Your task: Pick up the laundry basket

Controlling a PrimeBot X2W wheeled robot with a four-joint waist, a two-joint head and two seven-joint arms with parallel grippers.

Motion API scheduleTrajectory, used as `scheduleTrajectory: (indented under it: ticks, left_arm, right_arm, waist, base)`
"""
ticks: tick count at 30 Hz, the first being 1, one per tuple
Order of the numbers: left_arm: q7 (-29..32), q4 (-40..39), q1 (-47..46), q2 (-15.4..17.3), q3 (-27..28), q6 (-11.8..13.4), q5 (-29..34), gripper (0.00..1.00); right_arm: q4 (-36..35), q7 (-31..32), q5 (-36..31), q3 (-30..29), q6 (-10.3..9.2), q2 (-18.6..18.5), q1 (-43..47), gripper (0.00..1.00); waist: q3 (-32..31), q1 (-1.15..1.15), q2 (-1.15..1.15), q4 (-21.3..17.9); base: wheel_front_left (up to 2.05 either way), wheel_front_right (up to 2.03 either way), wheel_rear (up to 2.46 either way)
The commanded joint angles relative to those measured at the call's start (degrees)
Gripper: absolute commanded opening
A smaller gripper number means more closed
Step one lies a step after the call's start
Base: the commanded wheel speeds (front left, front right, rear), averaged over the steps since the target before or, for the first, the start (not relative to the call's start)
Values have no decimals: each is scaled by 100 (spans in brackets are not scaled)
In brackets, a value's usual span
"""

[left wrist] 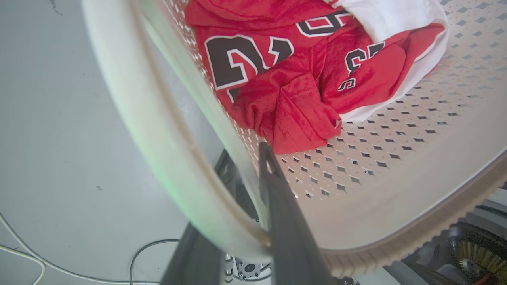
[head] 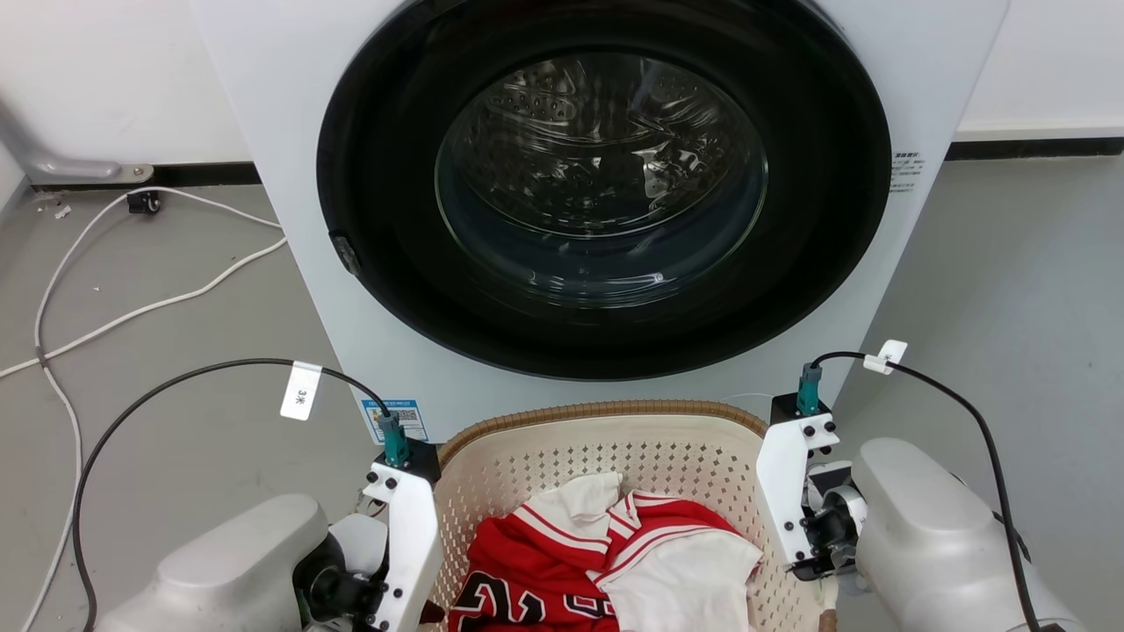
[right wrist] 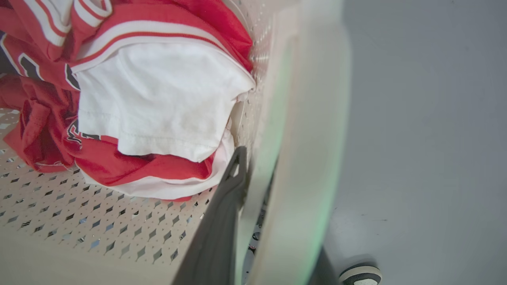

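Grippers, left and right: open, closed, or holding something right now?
Left gripper: closed on the laundry basket, clamping its left side wall at the rim.
Right gripper: closed on the laundry basket too, clamping the right side wall.

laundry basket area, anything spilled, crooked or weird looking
Nothing looks spilled: the red jersey and white shirt lie crumpled inside the laundry basket. The only untidy thing is the white cable sprawled loose on the floor, left of the washing machine.
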Motion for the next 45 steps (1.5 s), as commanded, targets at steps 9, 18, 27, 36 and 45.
scheduleTrajectory:
  ticks: [9,18,27,36,45]
  left_arm:
    - [-122,-37,-3,-72,12,-108,-88,0]
    - [-87,-24,-85,-86,10,-108,-91,0]
    - [-46,-21,-102,-47,10,-108,-73,0]
    - [-53,20,-127,-66,9,-108,-67,0]
    - [-25,28,-117,-88,8,-109,-40,0]
  right_arm:
    - [45,-14,78,24,-2,-35,-43,0]
    - [135,-76,106,7,-2,-8,-181,0]
    - [190,-100,129,36,-2,10,-245,0]
    - [183,-86,186,89,-2,28,-273,0]
    - [208,-93,231,130,-2,34,-272,0]
  waist:
    - [-26,1,0,-5]
    - [17,1,0,-7]
    - [7,1,0,-17]
    - [17,1,0,-25]
    - [11,1,0,-29]
  base:
    - [0,0,0]
    - [0,0,0]
    - [0,0,0]
    - [0,0,0]
    - [0,0,0]
